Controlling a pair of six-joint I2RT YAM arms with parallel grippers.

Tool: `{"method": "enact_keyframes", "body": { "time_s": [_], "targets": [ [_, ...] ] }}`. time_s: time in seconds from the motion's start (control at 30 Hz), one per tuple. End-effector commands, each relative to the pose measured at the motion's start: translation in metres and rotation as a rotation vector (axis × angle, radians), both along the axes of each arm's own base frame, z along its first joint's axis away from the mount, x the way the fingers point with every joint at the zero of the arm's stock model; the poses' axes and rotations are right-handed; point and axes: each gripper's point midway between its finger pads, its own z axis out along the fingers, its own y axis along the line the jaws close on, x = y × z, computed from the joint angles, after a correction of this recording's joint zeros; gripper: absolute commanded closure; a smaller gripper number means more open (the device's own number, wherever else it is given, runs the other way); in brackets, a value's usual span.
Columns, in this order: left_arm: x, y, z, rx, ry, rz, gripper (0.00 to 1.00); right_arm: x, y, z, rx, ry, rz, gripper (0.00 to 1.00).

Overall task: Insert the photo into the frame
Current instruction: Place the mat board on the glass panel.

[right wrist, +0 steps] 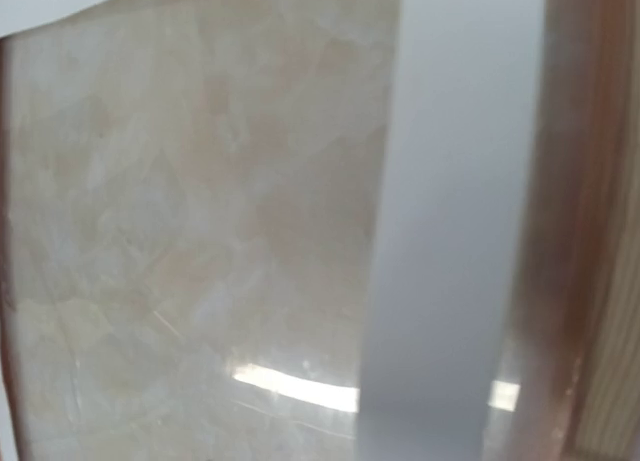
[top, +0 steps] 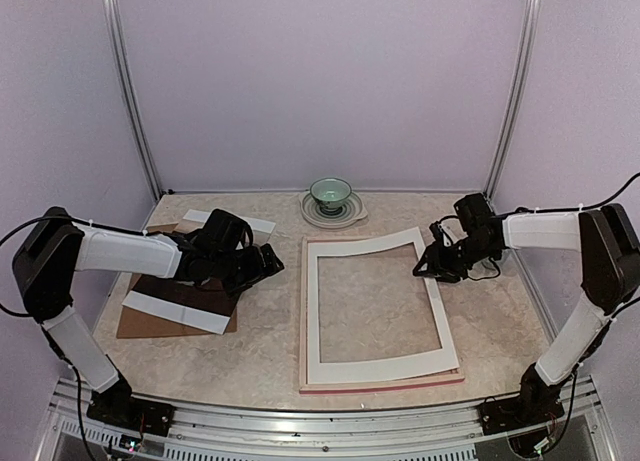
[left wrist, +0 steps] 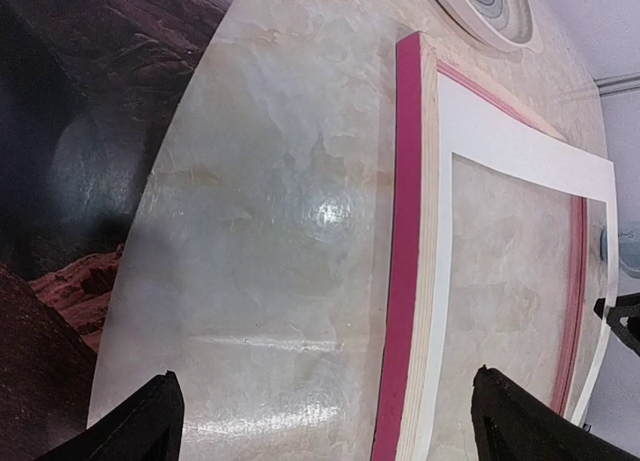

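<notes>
One white mat (top: 385, 367) rests on the frame (top: 380, 385), corner by right tool (top: 424, 269).

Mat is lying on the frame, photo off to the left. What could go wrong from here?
1. The white mat sits skewed on the frame, with its far right corner raised. The photo may not seat flat.
2. The right gripper is at the mat's right edge. Pulling away could drag the mat more askew.
3. The open left gripper must bring the photo across, and a wide swing could hit the bowl behind the frame.
</notes>
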Motion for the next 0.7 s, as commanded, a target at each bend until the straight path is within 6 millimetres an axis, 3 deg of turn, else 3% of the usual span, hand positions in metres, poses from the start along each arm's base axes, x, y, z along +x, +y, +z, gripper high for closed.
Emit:
{"method": "enact_keyframes", "body": {
  "time_s": [0.0,0.67],
  "targets": [
    [0.001,-0.003,0.0,-0.007,-0.008,-0.001,0.01,-0.005,0.003,0.001,-0.061,0.006,0.028,0.52],
    [-0.002,0.0,-0.004,-0.012,-0.003,0.005,0.01,-0.007,-0.016,0.007,-0.232,0.001,0.024,0.46]
  ]
}}
